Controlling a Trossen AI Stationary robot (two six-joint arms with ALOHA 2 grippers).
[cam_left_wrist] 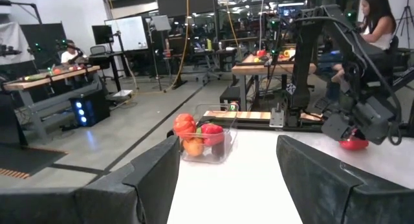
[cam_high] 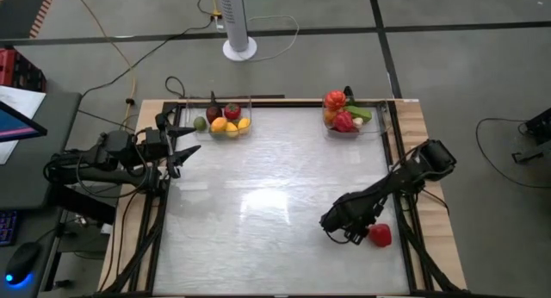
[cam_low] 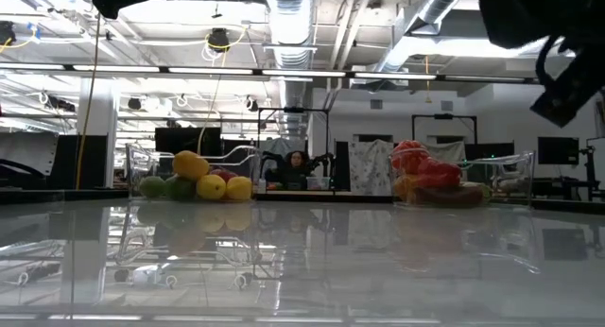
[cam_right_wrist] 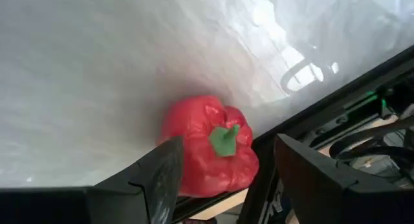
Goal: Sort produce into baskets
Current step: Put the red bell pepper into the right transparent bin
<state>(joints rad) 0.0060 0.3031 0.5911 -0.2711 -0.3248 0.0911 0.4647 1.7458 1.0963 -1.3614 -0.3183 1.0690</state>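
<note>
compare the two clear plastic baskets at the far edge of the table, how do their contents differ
The left clear plastic basket holds mostly yellow lemons with a green lime and a dark red piece; the right clear plastic basket holds mostly red and orange produce with a green piece. In the low view, the left pile sits lower, the right pile mounds higher. Both are shallow, transparent and sit along the far edge.
</note>
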